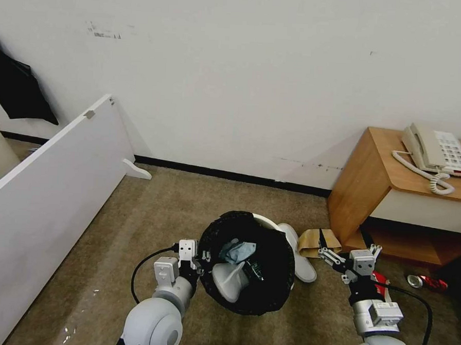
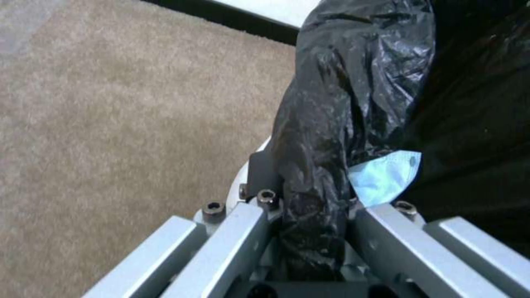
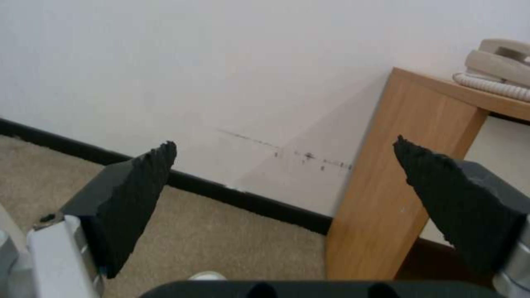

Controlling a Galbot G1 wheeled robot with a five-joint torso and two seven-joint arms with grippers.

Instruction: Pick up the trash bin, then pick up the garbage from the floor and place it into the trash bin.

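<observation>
Left gripper [image 1: 201, 260] clamped on left rim of trash bin [image 1: 265, 293]; in left wrist view, black liner [image 2: 331, 124] pinched between closed fingers [image 2: 243, 231], bin held clear of carpet [image 1: 151, 214], tilted toward camera. Inside bin: white slipper [image 1: 230, 280], light-blue face mask. Right gripper [image 1: 345, 257] to bin's right, apart from it, jaws spread wide, nothing between them. On floor: second white slipper [image 1: 298, 250] just right of bin, brown paper bag [image 1: 312, 242] beside it, red can [image 1: 425, 282] near wooden cabinet [image 1: 374, 185].
</observation>
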